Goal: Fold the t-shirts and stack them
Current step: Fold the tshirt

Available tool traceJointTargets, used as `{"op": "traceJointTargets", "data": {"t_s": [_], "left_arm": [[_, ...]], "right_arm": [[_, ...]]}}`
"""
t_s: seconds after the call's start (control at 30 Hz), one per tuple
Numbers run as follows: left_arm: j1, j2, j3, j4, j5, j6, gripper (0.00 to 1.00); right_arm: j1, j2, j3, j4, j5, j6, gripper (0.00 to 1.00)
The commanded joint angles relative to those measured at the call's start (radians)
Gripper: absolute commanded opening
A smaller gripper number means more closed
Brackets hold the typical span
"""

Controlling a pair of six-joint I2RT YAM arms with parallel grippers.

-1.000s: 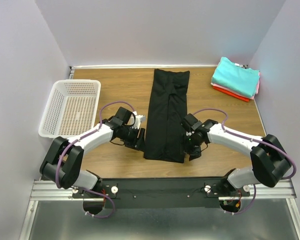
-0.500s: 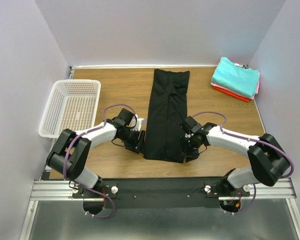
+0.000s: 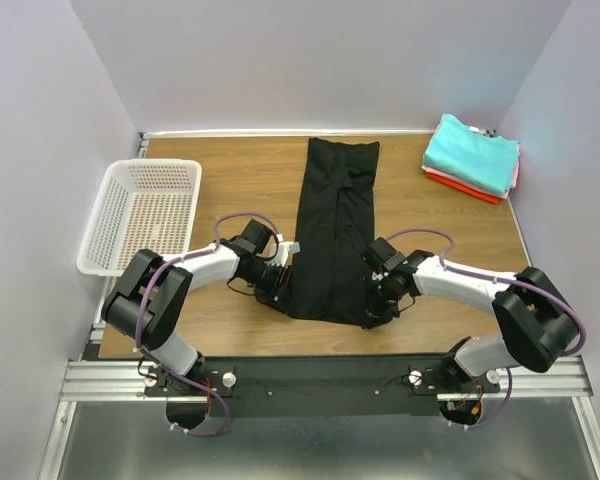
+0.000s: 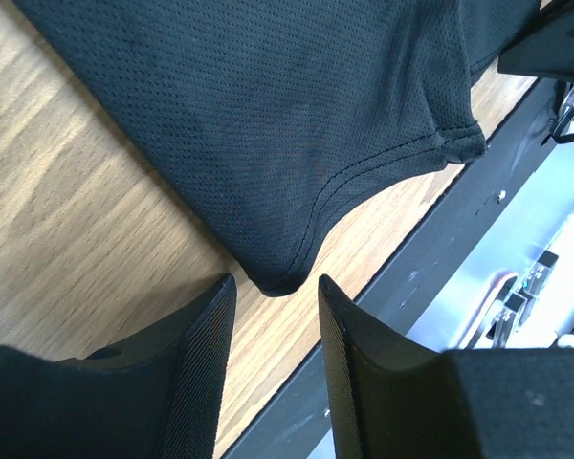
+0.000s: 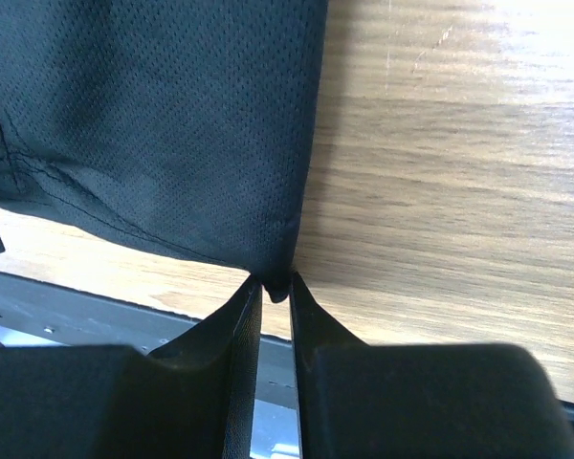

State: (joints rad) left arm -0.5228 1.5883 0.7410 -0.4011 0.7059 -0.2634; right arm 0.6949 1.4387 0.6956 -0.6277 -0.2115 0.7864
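Note:
The black t-shirt (image 3: 332, 232) lies folded into a long narrow strip down the middle of the table. My left gripper (image 3: 277, 297) is open at its near left corner; in the left wrist view that corner (image 4: 277, 277) sits just ahead of the gap between my fingers. My right gripper (image 3: 372, 315) is nearly shut on the near right corner, which shows between the fingertips in the right wrist view (image 5: 275, 285). A folded stack with the teal t-shirt (image 3: 470, 152) on top of the red-orange (image 3: 460, 186) and pink ones sits at the far right.
A white lattice basket (image 3: 145, 213) stands at the left edge of the table. The black mounting rail (image 3: 320, 378) runs along the near edge, just behind both grippers.
Both grippers have moved in to the near corners of the black t-shirt. The right gripper is closing on its corner. The left arm has swung nearer the cloth.

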Motion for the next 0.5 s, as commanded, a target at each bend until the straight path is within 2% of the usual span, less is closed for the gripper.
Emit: {"op": "traceJointTargets", "data": {"t_s": [0.0,0.33,0.37,0.47], "left_arm": [[-0.013,0.03,-0.012,0.007,-0.017,0.024,0.47],[-0.025,0.076,-0.003,0.039,-0.006,0.01,0.39],[-0.028,0.079,-0.003,0.042,-0.005,0.012,0.36],[-0.029,0.091,-0.003,0.054,-0.005,0.012,0.15]], "right_arm": [[0.009,-0.024,-0.027,0.006,-0.012,0.023,0.24],[0.009,-0.038,-0.031,0.005,-0.006,0.022,0.24],[0.009,-0.038,-0.027,0.005,-0.006,0.02,0.23],[0.009,-0.031,-0.016,0.003,-0.003,0.011,0.19]]}}
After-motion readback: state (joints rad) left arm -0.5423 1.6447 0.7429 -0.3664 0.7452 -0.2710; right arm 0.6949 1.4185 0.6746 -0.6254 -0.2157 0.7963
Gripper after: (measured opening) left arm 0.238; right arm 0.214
